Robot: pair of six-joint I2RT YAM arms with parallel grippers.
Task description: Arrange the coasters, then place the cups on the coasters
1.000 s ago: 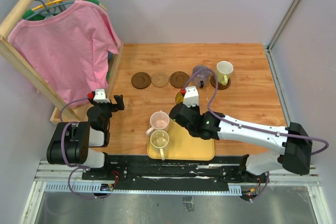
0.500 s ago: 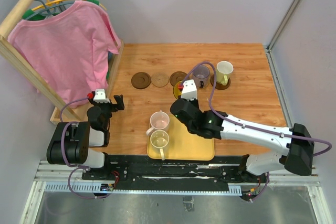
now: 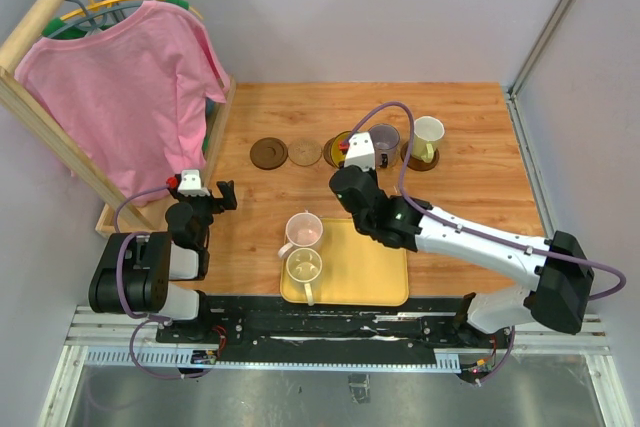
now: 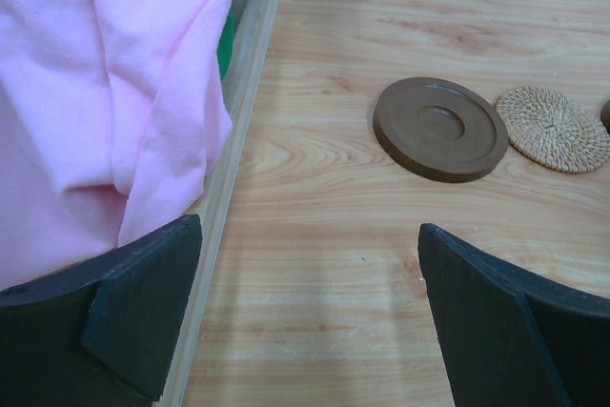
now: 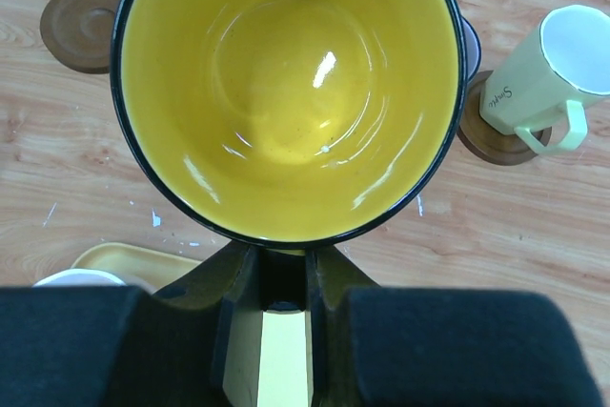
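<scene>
My right gripper (image 5: pixel 283 278) is shut on the handle of the yellow cup (image 5: pixel 286 92), which fills the right wrist view. From above, that gripper (image 3: pixel 350 153) hangs over the far row of coasters. The row holds a dark brown coaster (image 3: pixel 268 153), a tan coaster (image 3: pixel 305 152) and a half-hidden dark coaster (image 3: pixel 335 143). The grey-purple cup (image 3: pixel 383 136) and the pale green-white cup (image 3: pixel 428 135) stand at its right end, the latter on a dark coaster (image 5: pixel 491 138). My left gripper (image 4: pixel 310 312) stands open and empty, facing the dark coaster (image 4: pixel 440 128) and the woven coaster (image 4: pixel 553 128).
A yellow tray (image 3: pixel 365 272) lies near the arm bases, with a cream cup (image 3: pixel 303 267) on its left edge. The pink cup (image 3: pixel 303 230) stands at its far left corner. A wooden rack (image 3: pixel 215 132) with a pink shirt (image 3: pixel 125 87) borders the left side.
My right gripper has carried the yellow cup away from the tray, toward the far row of coasters. The left arm has not moved.
</scene>
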